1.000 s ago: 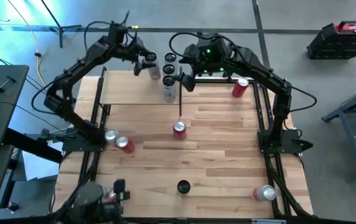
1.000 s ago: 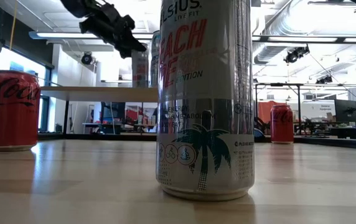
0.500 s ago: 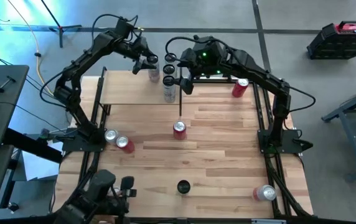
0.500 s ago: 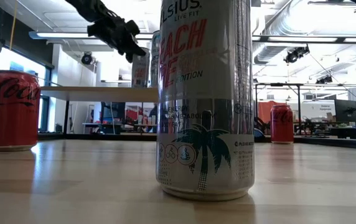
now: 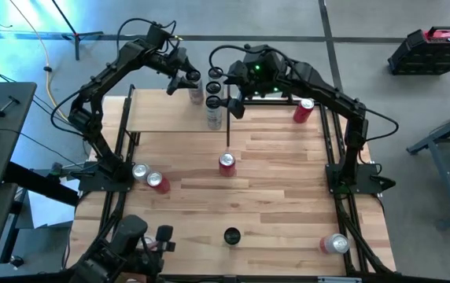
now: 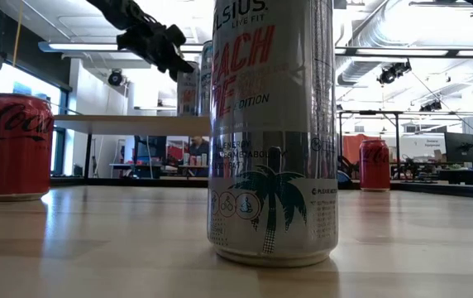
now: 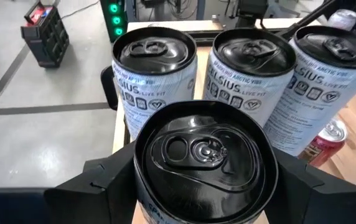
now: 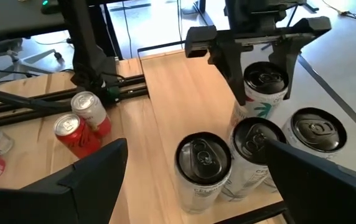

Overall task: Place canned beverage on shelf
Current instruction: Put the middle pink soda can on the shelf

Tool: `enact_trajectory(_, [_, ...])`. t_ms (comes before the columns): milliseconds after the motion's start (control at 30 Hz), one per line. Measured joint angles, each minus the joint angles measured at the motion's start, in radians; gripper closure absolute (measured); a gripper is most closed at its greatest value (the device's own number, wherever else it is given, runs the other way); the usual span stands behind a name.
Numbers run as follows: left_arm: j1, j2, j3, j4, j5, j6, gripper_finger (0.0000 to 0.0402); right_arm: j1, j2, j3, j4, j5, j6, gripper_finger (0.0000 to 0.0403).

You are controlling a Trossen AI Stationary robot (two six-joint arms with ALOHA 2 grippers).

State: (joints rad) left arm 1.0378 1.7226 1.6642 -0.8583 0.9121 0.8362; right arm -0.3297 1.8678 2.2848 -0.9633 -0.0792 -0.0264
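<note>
The shelf (image 5: pixel 162 110) is a light-wood board in thin black posts at the table's far left. At its right end stand three tall white cans with black tops (image 8: pixel 203 158) (image 8: pixel 256 143) (image 8: pixel 318 130). Beside them my left gripper (image 5: pixel 189 82) is shut on another such can (image 7: pixel 203 155). In the low view this can (image 6: pixel 188 91) is upright, its bottom at the shelf board's height. Whether it stands on the board I cannot tell. My right gripper (image 8: pixel 196 186) hangs open above the three cans and touches none. My left gripper pinches the can's upper wall (image 8: pixel 264 93) just under the rim, one finger (image 7: pixel 103 180) on each side. The fingers (image 8: pixel 229 59) slant down at it from the table's far left. The can is upright.
Red cans stand about the table: one at the middle (image 5: pixel 226 163), one at the far right (image 5: pixel 302 110), two at the left edge (image 5: pixel 150 178), one at the near right (image 5: pixel 335 244). A tall can (image 6: pixel 274 132) stands close before the low camera.
My left gripper has tipped and rolled a little with the can and sunk slightly toward the shelf, then kept still. The arm's elbow has risen. The can has stayed in the hold beside the three standing cans.
</note>
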Motion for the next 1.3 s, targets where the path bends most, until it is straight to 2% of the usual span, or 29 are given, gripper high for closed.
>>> enact_trajectory(333, [-0.006,0.0,0.0,0.003,-0.007,-0.008,0.0117,-0.036,0.006,0.001,0.035,-0.016,0.001,0.0041])
enact_trajectory(500, [-0.006,0.0,0.0,0.026,-0.003,0.002,0.0115,-0.051,0.023,0.001,0.035,-0.06,0.003,0.0041])
enact_trajectory(867, [-0.01,-0.001,0.0,0.094,-0.008,-0.065,0.0112,-0.052,0.036,0.001,0.028,-0.075,0.003,0.0041])
enact_trajectory(1300, [-0.035,-0.05,0.0,0.095,-0.099,-0.061,0.0112,-0.058,0.036,0.001,0.021,-0.074,0.004,0.0041])
